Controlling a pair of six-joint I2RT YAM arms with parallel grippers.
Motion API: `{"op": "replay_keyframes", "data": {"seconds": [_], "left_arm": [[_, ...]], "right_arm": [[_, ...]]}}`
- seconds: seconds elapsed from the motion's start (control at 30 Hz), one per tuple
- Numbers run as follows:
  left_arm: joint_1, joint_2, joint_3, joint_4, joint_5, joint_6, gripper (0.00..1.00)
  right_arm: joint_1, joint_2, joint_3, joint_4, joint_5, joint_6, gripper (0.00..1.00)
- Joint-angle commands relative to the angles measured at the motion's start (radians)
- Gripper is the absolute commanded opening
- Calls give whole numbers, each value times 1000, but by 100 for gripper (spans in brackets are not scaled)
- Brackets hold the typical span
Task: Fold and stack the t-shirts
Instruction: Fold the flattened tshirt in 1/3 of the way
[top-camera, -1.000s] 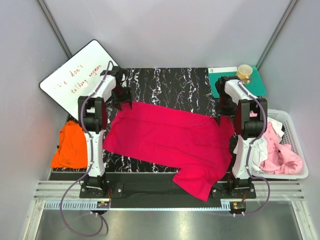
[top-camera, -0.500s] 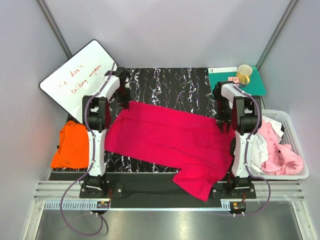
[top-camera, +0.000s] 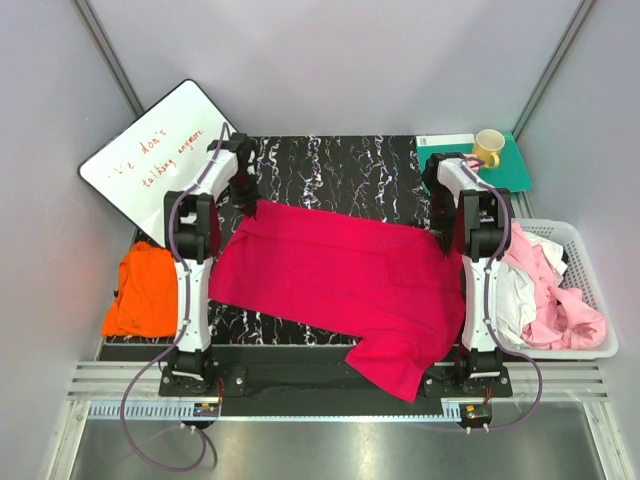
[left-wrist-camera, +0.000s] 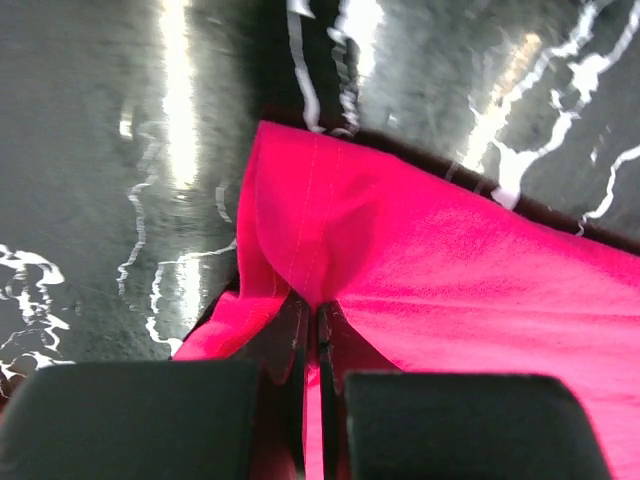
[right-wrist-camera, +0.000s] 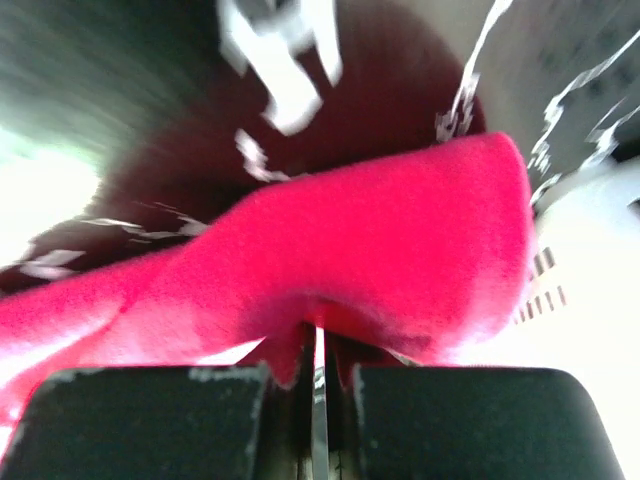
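L jaws are clamping shut on far-L corner of large magenta-red cloth t-shirt (top-camera: 340, 275); R jaws are pinching its far-R corner.

A large magenta-red soft cloth t-shirt (top-camera: 340, 280) lies spread and rumpled across the black marbled table (top-camera: 340, 165), one flap reaching the near edge. The left end effector (left-wrist-camera: 312, 320) and right end effector (right-wrist-camera: 315, 335) each pinch one of its far corners. A crumpled orange cloth t-shirt (top-camera: 143, 290) sits at the table's left edge. A pale pink t-shirt (top-camera: 565, 310) and a white t-shirt (top-camera: 515, 297) are heaped in a white slatted basket (top-camera: 585, 255) on the right.
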Motion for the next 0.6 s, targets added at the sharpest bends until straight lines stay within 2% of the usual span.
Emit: {"op": "replay_keyframes", "data": {"seconds": [0.0, 0.3, 0.57], "left_arm": [[68, 24, 44, 37, -79, -44, 0], [119, 24, 74, 79, -65, -105, 0], [177, 19, 84, 100, -29, -143, 0]], "right_arm": [[-4, 84, 116, 248, -9, -24, 0], [2, 170, 386, 193, -19, -59, 0], [5, 248, 620, 231, -122, -44, 2]]}}
